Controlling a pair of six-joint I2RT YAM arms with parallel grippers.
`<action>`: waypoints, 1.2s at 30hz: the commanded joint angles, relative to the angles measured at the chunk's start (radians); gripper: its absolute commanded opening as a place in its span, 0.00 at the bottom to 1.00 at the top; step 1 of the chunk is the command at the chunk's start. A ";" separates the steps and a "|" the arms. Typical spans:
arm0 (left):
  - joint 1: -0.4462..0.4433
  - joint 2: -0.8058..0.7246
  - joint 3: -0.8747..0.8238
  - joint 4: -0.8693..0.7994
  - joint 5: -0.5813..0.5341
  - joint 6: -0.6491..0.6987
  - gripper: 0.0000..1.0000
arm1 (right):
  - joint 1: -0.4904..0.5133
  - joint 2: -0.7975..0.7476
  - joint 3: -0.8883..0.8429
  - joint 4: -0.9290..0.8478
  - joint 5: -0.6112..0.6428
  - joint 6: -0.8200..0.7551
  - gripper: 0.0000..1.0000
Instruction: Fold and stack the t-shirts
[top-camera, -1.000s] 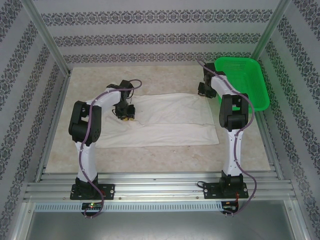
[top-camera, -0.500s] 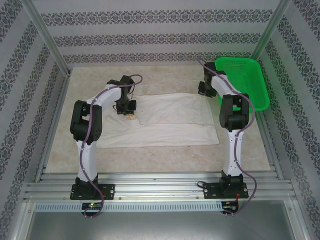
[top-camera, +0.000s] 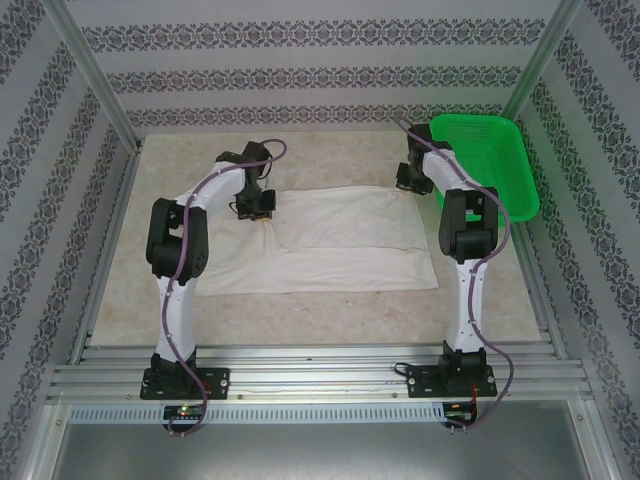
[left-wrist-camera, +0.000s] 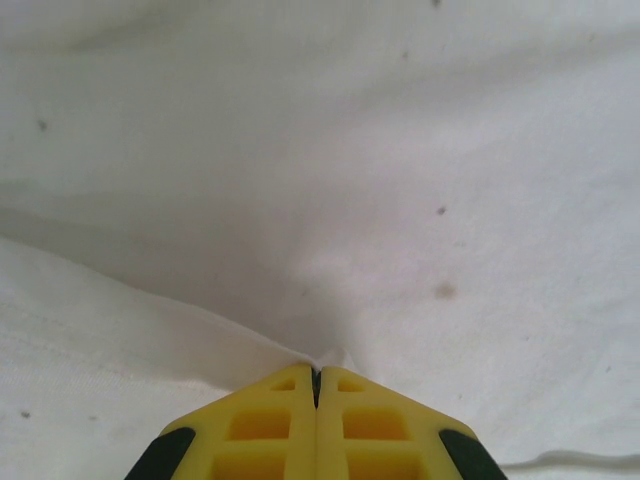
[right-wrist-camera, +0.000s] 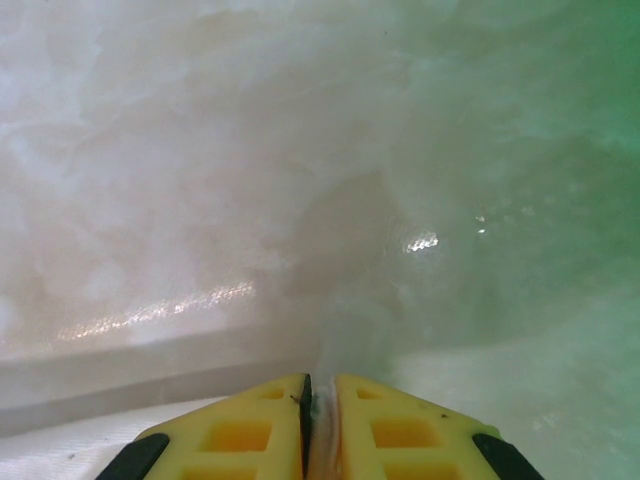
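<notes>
- left gripper: fingers pressed together, pinching a fold of the soft white cloth t-shirt
- right gripper: fingers narrow, slightly open at the t-shirt's thin edge

There is one white t-shirt, one green basket and one table. There are two robot arms, the left arm and the right arm. Each carries one gripper, two in all: the left gripper and the right gripper.
</notes>
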 joint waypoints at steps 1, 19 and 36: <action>-0.007 0.043 0.050 -0.026 0.011 -0.012 0.00 | -0.011 -0.047 -0.016 -0.001 -0.015 -0.013 0.16; 0.068 0.004 0.241 0.015 -0.120 -0.049 0.65 | -0.014 -0.043 0.018 -0.021 0.012 0.002 0.15; 0.183 0.184 0.362 0.062 0.118 -0.239 0.59 | -0.016 -0.032 0.027 -0.032 0.009 -0.009 0.15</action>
